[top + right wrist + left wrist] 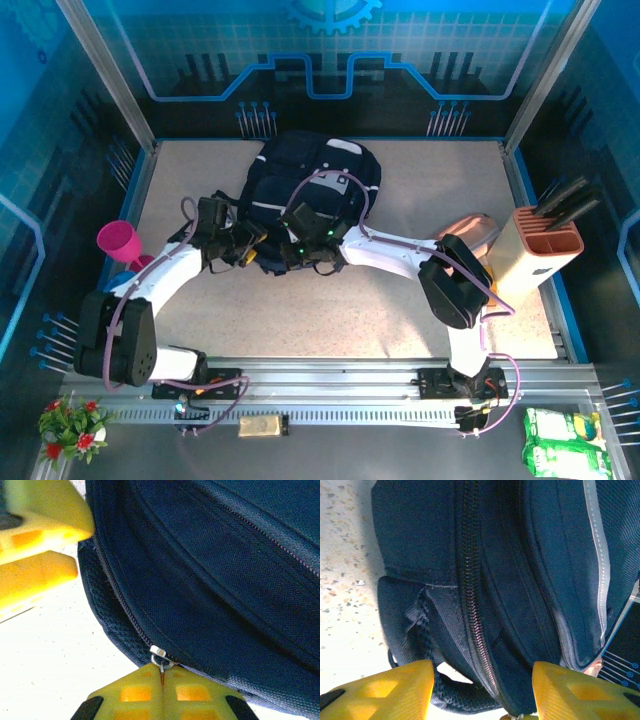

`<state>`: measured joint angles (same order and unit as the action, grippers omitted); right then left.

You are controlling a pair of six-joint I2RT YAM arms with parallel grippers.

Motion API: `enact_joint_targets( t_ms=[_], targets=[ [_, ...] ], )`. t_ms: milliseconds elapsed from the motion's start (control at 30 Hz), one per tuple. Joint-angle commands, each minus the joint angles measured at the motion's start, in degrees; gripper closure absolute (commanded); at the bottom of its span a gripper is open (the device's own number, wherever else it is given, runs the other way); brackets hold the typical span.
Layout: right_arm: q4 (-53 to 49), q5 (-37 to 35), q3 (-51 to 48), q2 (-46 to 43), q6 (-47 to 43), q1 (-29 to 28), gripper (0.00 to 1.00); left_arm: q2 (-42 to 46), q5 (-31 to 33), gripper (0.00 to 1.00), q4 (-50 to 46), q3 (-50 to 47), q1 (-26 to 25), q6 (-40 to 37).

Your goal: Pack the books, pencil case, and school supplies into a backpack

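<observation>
Backpack (310, 175) lay far-centre on counter (420, 290). Right pincer (162, 676) clenched on zipper pull (159, 654), legible from right wrist, not overhead. Left pincer (482, 695) released, straddling backpack's lower edge.

Two white arms, left arm (170, 272) and right arm (390, 255), bulky black joint housings, thin lilac cables (340, 178) looping alongside, small green lights by right wrist, bright yellow left claw (480, 680) and right claw (162, 692) with moulded square hollows

Magenta cup (118, 240) at left, beige knife block (545, 255) at right, flowers (72, 425), green packets (565, 445)
</observation>
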<state>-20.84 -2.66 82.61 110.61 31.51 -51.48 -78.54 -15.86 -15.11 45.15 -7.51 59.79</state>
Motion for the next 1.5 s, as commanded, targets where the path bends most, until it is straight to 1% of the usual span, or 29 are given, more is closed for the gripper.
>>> enact_joint_targets(
  t_ms=[0, 133, 233, 400, 567, 767, 933, 1067, 1333, 1467],
  targets=[
    [2.67, 2.30, 1.37, 0.50, 0.44, -1.42, 1.00, -2.16, -0.31, 0.47, 3.29, -0.30, -0.65, 2.39],
    [2.61, 2.53, 1.08, 0.48, 0.24, -1.51, 1.00, -4.10, -0.11, 0.51, 4.04, 0.80, -1.52, 2.07],
    [2.47, 2.35, 0.72, 0.17, 0.08, -1.58, 1.00, -5.58, -0.04, 0.56, 4.29, 1.23, -1.72, 1.87],
    [2.32, 1.07, -1.02, -0.98, 0.11, -1.57, 1.00, -7.46, -1.82, 0.73, 4.94, 2.07, -1.81, 0.95],
    [1.38, -3.90, -5.10, -3.86, -0.27, -1.34, 1.00, -7.42, -1.36, 0.87, 2.58, 4.17, -1.72, -2.48],
    [0.29, -11.89, -12.82, -7.68, 0.82, -0.34, 1.00, -6.42, -0.06, 1.00, -0.20, 6.41, -0.77, -6.07],
    [0.27, -15.59, -18.09, -10.79, 2.80, 1.83, 1.00, -5.68, 0.01, 1.00, -1.66, 7.16, 0.52, -7.48],
    [0.59, -16.22, -19.33, -11.55, 2.05, 4.79, 1.00, -5.00, -0.47, 1.00, -2.67, 7.15, 1.44, -8.50],
    [4.97, -16.59, -17.97, -9.94, -9.37, 10.62, 1.00, -2.90, -1.40, 1.00, -5.24, 6.21, 3.16, -11.83],
    [8.30, -15.74, -18.33, -9.69, -12.14, 14.94, 1.00, -1.28, -1.81, 1.00, -6.54, 5.35, 4.21, -13.23]
  ],
)
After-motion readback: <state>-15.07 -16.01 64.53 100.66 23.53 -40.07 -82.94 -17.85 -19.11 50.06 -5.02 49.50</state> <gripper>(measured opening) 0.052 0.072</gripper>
